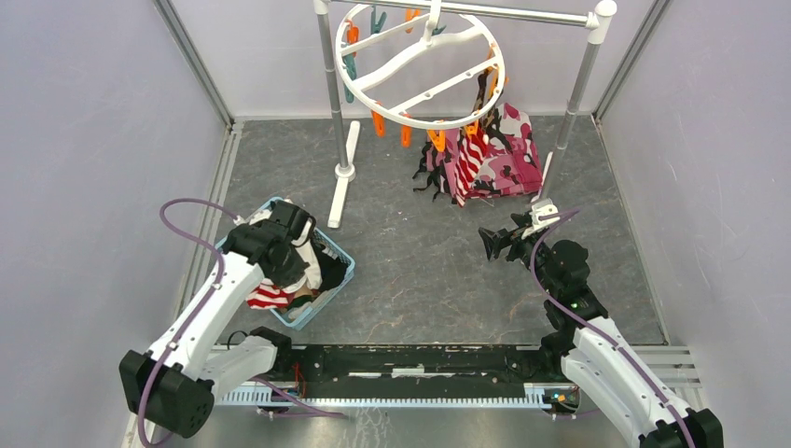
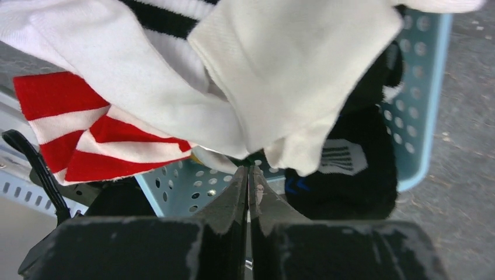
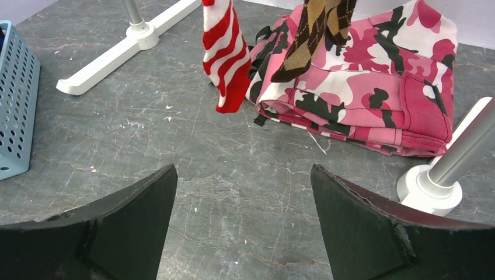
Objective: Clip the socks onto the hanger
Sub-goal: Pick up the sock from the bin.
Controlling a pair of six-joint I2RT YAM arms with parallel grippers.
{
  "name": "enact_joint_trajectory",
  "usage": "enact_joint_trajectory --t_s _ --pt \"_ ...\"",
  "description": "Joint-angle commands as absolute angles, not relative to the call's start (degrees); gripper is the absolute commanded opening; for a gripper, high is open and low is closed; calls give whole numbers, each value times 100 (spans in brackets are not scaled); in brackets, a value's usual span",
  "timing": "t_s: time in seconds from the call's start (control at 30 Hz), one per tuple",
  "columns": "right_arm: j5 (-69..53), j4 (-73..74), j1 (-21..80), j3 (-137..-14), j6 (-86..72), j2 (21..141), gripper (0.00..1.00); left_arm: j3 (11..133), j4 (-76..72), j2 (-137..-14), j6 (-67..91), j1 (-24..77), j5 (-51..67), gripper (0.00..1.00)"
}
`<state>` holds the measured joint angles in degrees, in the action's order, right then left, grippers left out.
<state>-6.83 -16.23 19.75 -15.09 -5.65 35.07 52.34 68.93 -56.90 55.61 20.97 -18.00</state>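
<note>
The white ring hanger [image 1: 420, 65] with orange and teal clothespins hangs from the rail at the back. A red-and-white striped sock [image 3: 225, 52] and a brown argyle sock [image 3: 309, 35] hang from its right rim. More socks lie in the blue basket [image 1: 338, 280]: a white sock with dark cuff stripes [image 2: 280, 70], a red-and-white striped one [image 2: 87, 134], and black ones. My left gripper [image 2: 248, 169] is over the basket, its jaws pressed together at the white sock's lower edge. My right gripper [image 3: 244, 169] is open and empty, low over the floor, facing the hanging socks.
A pink, black and white camouflage cloth [image 3: 373, 76] lies under the hanger's right side. The silver rail [image 1: 522, 11] stands on two poles with white feet [image 3: 140, 35] [image 3: 435, 189]. Pale lavender walls close in both sides.
</note>
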Motion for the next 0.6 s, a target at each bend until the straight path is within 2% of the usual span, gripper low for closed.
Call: enact_joint_trajectory --t_s 0.0,0.2,0.4,0.57 --pt "-611 -1907 1986 -1467 -618 3456 91 4987 7023 -5815 6078 2069 -2216 8" --pt "-545 -1880 2008 -1456 -589 3444 91 4955 7443 -5905 6310 2069 -2872 12" --pt "-501 -1886 2045 -1452 -591 3444 91 5000 7585 -6025 6315 2073 -3331 33" --pt "-458 -1808 2056 -1480 -567 3404 91 4930 7352 -6184 6390 2065 -3205 36"
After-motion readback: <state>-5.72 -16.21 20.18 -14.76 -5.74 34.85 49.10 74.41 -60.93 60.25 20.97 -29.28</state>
